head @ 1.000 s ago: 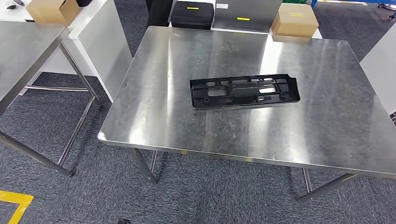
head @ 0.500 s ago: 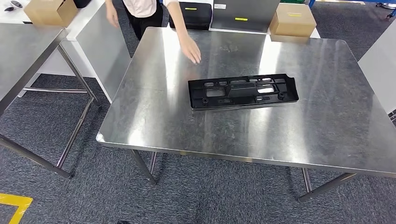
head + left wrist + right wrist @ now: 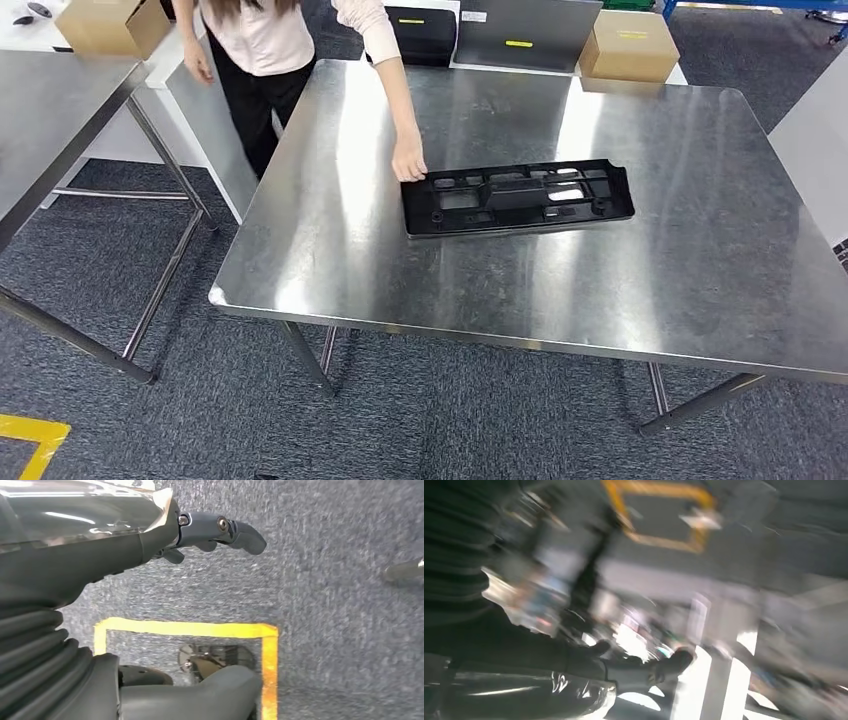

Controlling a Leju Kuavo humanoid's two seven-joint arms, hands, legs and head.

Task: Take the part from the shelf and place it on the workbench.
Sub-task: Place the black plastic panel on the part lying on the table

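The black plastic part (image 3: 518,197) lies flat at the centre of the frame on the steel workbench (image 3: 330,270), so the placing looks done. A person's hand (image 3: 408,163), absent a second ago, now touches its left end, perhaps to remove it. The robot's left hand (image 3: 150,545) hangs spread and empty over carpet; the right hand (image 3: 634,672) is too blurred to tell.

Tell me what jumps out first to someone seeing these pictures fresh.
A long black plastic part lies flat near the middle of the shiny steel workbench. A person in a pale shirt leans in from the far left corner, with a hand touching the part's left end. Beyond the far edge stand two cardboard boxes and a black case.
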